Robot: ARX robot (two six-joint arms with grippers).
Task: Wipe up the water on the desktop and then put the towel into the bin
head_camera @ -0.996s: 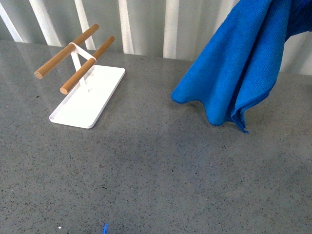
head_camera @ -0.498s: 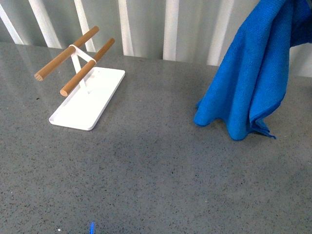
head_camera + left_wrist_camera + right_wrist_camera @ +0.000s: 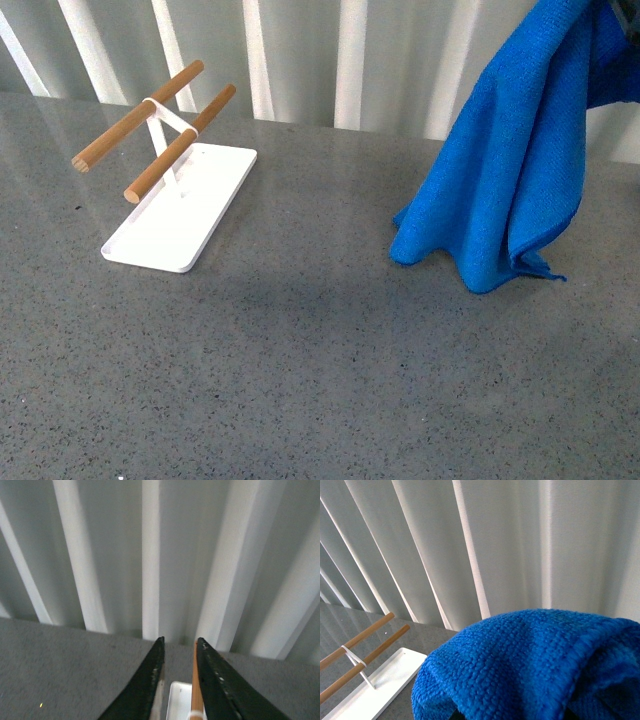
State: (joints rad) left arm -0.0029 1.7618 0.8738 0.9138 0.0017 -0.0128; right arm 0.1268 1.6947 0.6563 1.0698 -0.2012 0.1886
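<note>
Towel [image 3: 510,160] hung vertically over the tabletop [image 3: 300,350], nearest the right arm, whose fingers it hid, grip untellable; left fingers [image 3: 145,685] stood slightly parted, empty.

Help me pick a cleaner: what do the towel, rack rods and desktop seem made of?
The towel looks like soft microfibre cloth: bright blue, looped weave. The rods look wooden: matte tan, pale cut ends. The desktop looks like stone or composite: dark grey, speckled, slightly glossy.
</note>
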